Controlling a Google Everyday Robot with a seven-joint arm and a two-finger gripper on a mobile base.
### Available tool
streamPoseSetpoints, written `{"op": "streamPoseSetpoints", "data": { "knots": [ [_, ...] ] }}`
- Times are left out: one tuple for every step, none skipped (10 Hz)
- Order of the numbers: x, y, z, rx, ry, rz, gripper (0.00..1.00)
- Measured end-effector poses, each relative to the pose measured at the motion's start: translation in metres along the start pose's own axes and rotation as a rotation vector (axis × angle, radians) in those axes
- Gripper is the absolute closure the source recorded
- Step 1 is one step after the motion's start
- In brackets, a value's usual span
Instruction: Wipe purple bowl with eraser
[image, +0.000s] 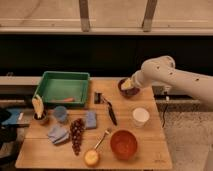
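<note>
One white robot arm is reaching in from the right, and its gripper (128, 84) is hanging over the small glossy dark purple bowl (129, 93), well above the rim. A pale yellowish patch is showing at the gripper tip; whether that is a held object cannot be told, but the jaws are standing partly open. The purple bowl is sitting near the back edge of the light wooden table (150, 152), right of the green plastic tray (65, 75), behind the white cup (140, 116). The larger orange bowl (123, 144) is sitting near the front edge.
</note>
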Motion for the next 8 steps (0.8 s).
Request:
{"op": "streamPoseSetpoints", "data": {
  "knots": [
    [0.005, 0.006, -0.002, 0.004, -0.009, -0.014, 0.3],
    [0.009, 0.012, 0.0, 0.003, -0.011, -0.018, 0.3],
    [0.011, 0.019, 0.005, -0.001, -0.012, -0.021, 0.3],
    [0.01, 0.024, 0.016, -0.008, -0.013, -0.02, 0.3],
    [0.005, 0.026, 0.026, -0.014, -0.011, -0.018, 0.3],
    [0.001, 0.023, 0.037, -0.014, -0.007, -0.012, 0.3],
    [-0.009, 0.014, 0.052, -0.013, -0.001, -0.004, 0.3],
    [-0.019, 0.006, 0.065, -0.013, 0.004, 0.004, 0.3]
  ]
}}
